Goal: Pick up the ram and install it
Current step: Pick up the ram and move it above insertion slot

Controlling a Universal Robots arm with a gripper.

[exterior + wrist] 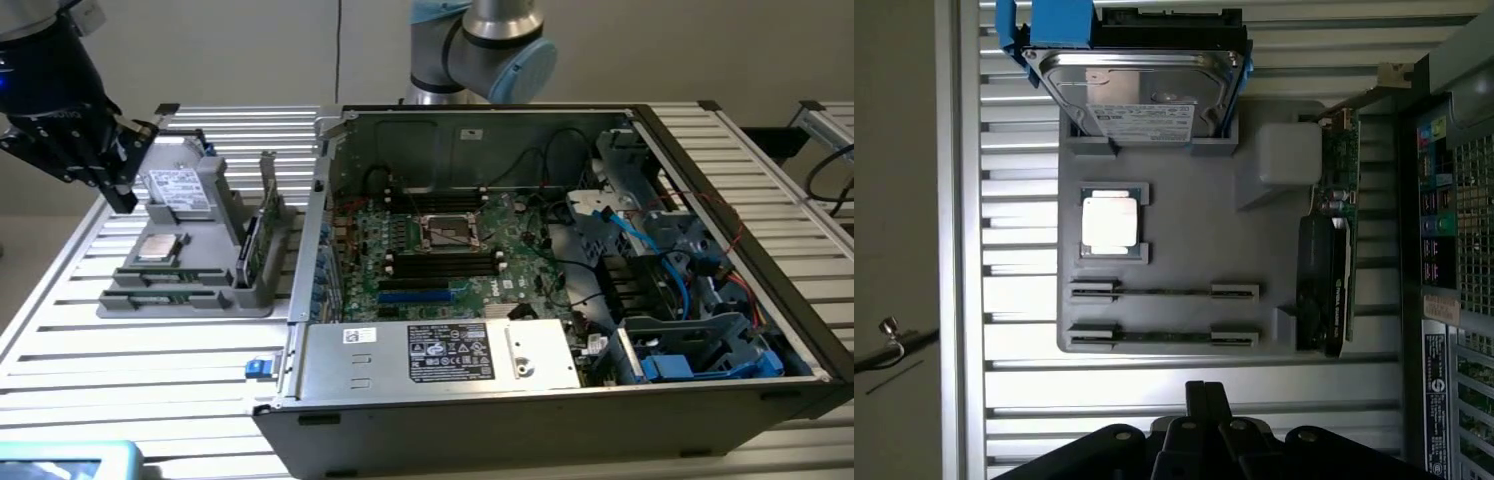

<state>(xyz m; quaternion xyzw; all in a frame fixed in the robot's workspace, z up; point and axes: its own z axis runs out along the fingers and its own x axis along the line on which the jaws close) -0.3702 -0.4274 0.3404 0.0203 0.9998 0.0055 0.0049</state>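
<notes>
Two ram sticks [1165,291] stand on edge in parallel grooves of a grey plastic tray [1194,230], at the lower left of the exterior view [163,282], thin green strips held at each end by small blocks. The gripper [120,200] hangs at the upper left of that frame, high over the tray's near side and apart from the sticks; in the wrist view its black fingers [1206,392] are pressed together with nothing between them. A shiny metal hard drive [1144,85] in a blue bracket, a square silver processor [1112,222] in a shallow pocket, and a dark graphics card [1324,280] standing upright share the tray. The card lines the tray's right edge in the exterior view, just beside the sheet-metal wall of the open computer case [534,440], so little room is left there. Bare ribbed aluminium table [134,360] lies open to the left of and below the tray. Inside the case, the green motherboard [521,250] lies flat among black and blue cables.
</notes>
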